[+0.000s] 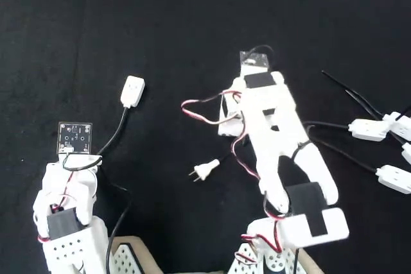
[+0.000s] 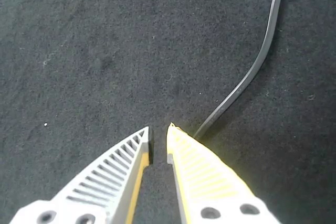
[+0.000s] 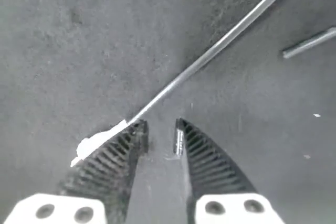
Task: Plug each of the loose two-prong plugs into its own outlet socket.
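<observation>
Black cloth covers the table [image 1: 160, 24] where two robot arms sit over a job that looks barely begun; a loose two-prong plug [image 1: 204, 171] lies flat near mid-table, prongs turned toward the left arm's side, gripped by nothing and well apart from the white outlet sockets [image 1: 369, 129] clustered at the right edge; none of those sockets appears to have a plug seated in it, so the step in hand is judged to be the first pick-up; the next move, on this reading, calls for a gripper to spread wider, come down on the plug's body with the prongs left free, carry it across to a socket and square the prongs to the slots before pushing home; the left gripper [image 2: 158, 137] hangs just over the cloth at the near left, its fingers [image 2: 118, 169] all but together with only a thin slit between the tips, holding nothing; a black cable [image 2: 252, 72] runs just beside one tip, touching or not cannot be told, and leads on to a white cord end [image 1: 133, 91], plug or socket unclear; the right gripper [image 3: 160, 132] points at the cloth with its fingers [image 3: 210, 161] a little apart and nothing between them; a pale shape [image 3: 97, 145] sits against one fingertip, and a thin cord [image 3: 210, 51] seems to lead away from it; what that shape is cannot be told
</observation>
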You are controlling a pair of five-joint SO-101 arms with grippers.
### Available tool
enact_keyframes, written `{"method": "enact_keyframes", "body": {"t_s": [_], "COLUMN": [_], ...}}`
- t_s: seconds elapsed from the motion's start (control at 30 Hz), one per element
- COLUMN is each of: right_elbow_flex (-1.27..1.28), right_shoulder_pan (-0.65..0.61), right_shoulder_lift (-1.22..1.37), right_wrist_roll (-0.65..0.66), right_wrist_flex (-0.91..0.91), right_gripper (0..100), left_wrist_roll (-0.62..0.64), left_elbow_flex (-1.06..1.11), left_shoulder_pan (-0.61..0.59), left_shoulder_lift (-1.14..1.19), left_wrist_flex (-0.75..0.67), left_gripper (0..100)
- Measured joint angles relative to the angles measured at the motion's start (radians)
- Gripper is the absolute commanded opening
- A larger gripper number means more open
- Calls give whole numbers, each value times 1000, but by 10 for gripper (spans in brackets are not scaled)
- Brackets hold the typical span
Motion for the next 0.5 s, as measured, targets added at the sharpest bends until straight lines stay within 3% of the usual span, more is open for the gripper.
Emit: {"method": "enact_keyframes", "body": {"t_s": [0.17, 0.5], "right_elbow_flex": [80, 87], "right_shoulder_pan": [-2, 2], "right_shoulder_lift": [89, 133], "right_wrist_roll": [-49, -52], "right_wrist_flex": [-198, -161], "right_gripper": [86, 86], "left_wrist_roll": [0, 0], "left_elbow_flex": [0, 0], "left_shoulder_pan": [0, 0], "left_shoulder_lift": [0, 0], "left_wrist_flex": [0, 0], "left_gripper": [73, 73]}}
